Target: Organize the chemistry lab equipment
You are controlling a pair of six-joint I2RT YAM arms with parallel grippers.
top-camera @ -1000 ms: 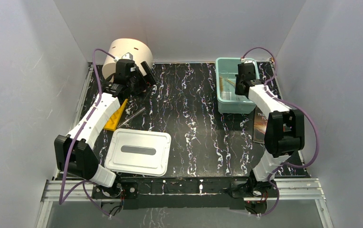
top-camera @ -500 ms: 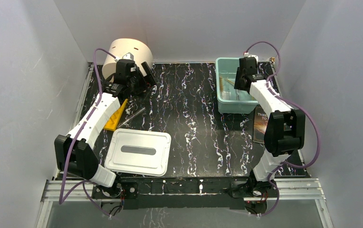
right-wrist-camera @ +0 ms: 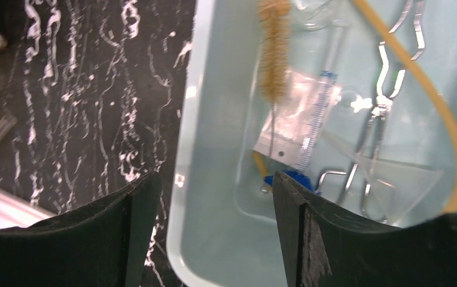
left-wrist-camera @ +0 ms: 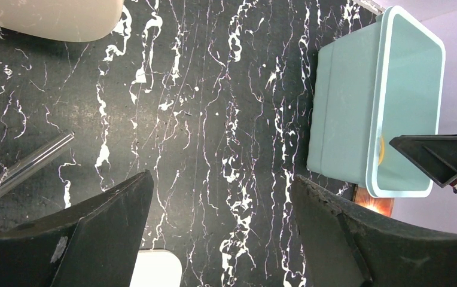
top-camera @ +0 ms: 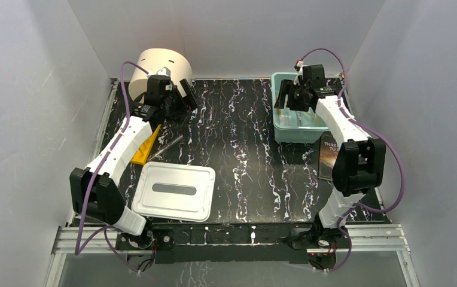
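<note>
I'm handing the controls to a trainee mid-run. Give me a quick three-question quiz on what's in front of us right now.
1. True or false: the brush lies inside the teal bin.
2. Where is the yellow rack? A) in the bin B) on the table C) out of sight
3. Fill in: the right gripper, above the bin, has its jaws ___.
Key: 1 true; 2 B; 3 open.

Left hand (left-wrist-camera: 221, 179) gapes wide and empty; right hand (right-wrist-camera: 215, 178) likewise; both reach far forward.
</note>
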